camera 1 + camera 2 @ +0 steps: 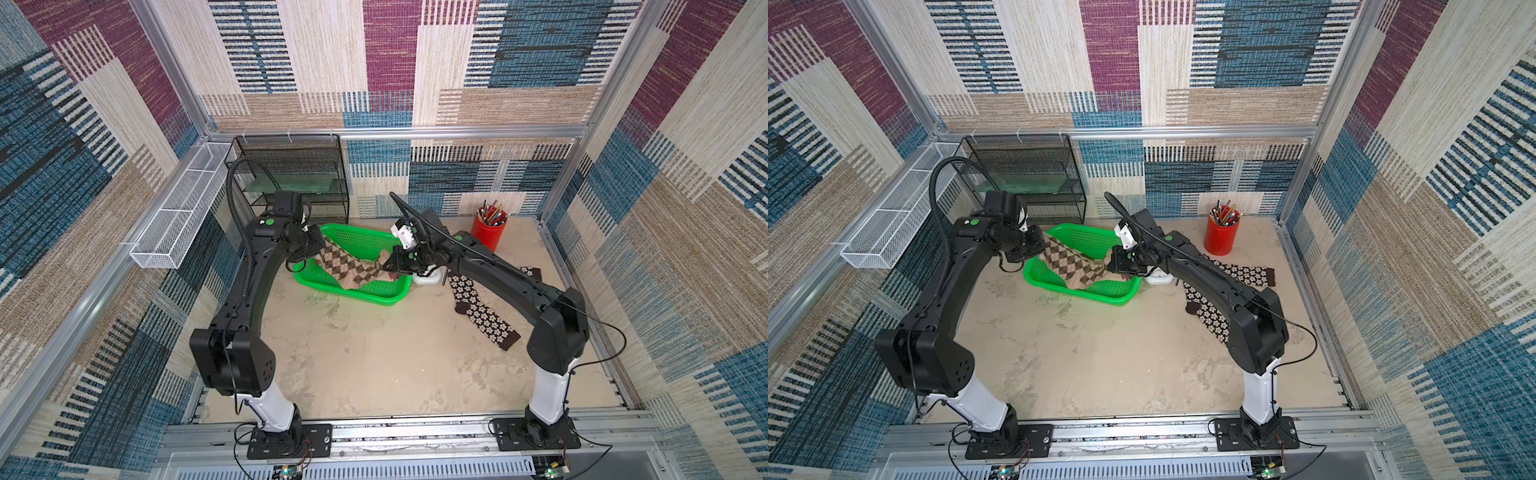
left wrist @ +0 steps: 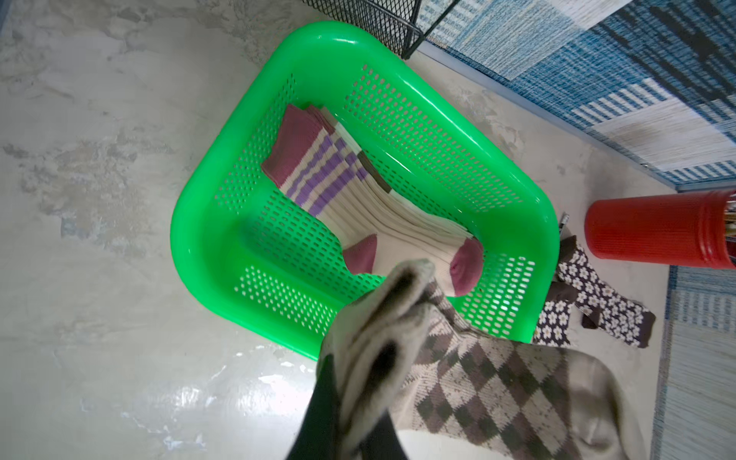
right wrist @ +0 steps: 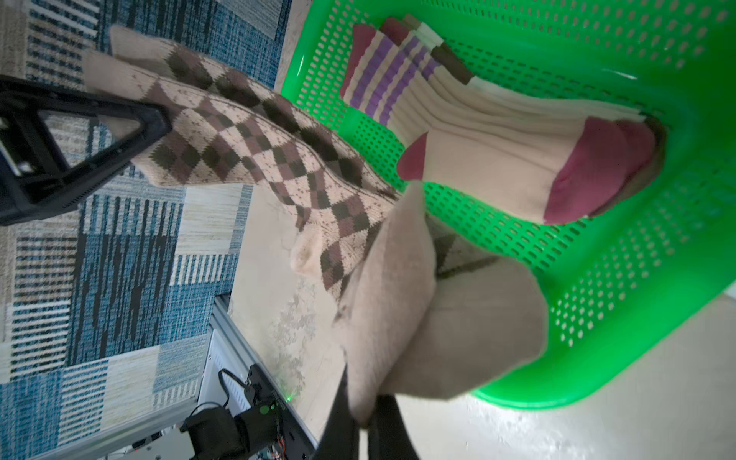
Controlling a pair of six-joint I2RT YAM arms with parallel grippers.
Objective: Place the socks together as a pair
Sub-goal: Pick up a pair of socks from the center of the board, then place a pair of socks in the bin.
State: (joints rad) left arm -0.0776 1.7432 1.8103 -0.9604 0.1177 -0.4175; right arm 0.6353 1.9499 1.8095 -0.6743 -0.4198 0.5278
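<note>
- Left wrist view: the left gripper (image 2: 358,378) is pinching the soft knit cuffs of the argyle socks (image 2: 490,382), jaws nearly closed.
- Right gripper (image 3: 364,402) is clamping their plain beige toes, holding them slung over the perforated green basket (image 2: 187,223).
- Ribbed purple-striped socks (image 2: 398,215) are lying inside; flowered socks (image 1: 482,311) are lying flat to its right.

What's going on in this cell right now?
Both arms hold the argyle socks stretched between them over the green basket. The left gripper is shut on the cuff end and the right gripper on the toe end. Inside the basket lie the tan socks with maroon toes and purple-striped cuffs, stacked. The flowered brown socks lie on the table beside it, held by neither gripper.
</note>
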